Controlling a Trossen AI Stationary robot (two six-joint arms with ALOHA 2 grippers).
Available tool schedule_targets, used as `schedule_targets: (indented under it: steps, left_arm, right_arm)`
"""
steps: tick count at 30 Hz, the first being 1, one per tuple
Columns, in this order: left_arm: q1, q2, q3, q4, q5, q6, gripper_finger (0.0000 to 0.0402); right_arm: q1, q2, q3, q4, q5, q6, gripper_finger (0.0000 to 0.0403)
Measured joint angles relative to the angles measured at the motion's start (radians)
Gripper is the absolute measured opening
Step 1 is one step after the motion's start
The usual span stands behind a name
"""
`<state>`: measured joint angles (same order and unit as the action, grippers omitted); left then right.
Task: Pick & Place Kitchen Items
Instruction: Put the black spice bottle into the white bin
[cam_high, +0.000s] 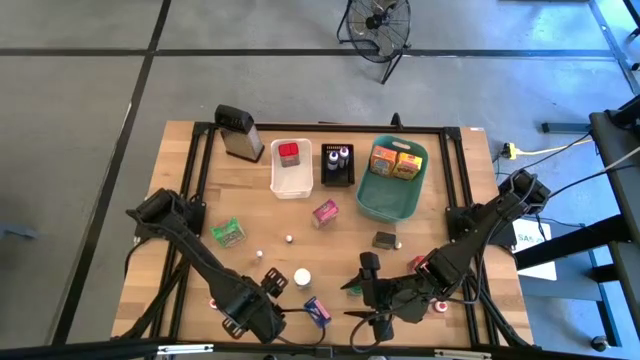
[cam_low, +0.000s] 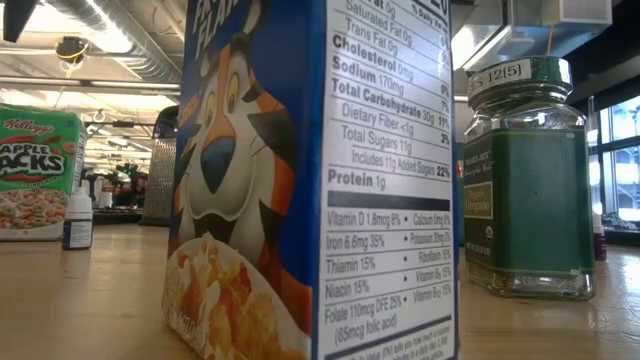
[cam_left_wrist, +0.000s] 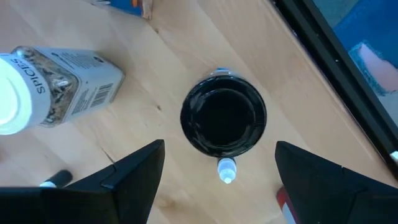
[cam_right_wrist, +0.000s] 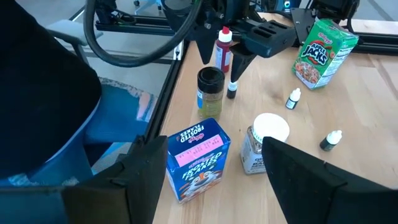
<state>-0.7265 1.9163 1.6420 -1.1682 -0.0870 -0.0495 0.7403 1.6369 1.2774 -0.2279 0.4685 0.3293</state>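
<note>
My left gripper points straight down, open, above a black-lidded jar that stands on the table between its fingers without touching them. A small dropper bottle and a white-capped spice jar stand beside that jar. In the high view the left gripper is near the front edge, left of centre. My right gripper is open and slants down toward a blue Frosted Flakes box, holding nothing. The box stands on its base at the front edge.
At the back stand a metal grater, a white bin, a black tray and a teal basket holding boxes. A green Apple Jacks box, a pink box and small bottles dot mid-table.
</note>
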Motion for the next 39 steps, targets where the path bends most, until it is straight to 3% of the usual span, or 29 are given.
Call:
schedule_targets:
  steps: [22,28,39]
  left_arm:
    - [0.003,0.005,-0.018,0.074,0.004,0.063,0.0301]
    - [0.02,0.006,-0.061,0.1,0.058,0.063,0.0301]
    - [0.031,0.006,-0.064,0.124,0.063,0.105,0.0301]
  right_arm:
    - [0.0,0.0,0.0,0.0,0.002,-0.001,0.0264]
    - [0.0,-0.001,0.0,0.0,0.002,-0.001,0.0264]
    - [0.0,-0.001,0.0,-0.009,0.002,-0.001,0.0264]
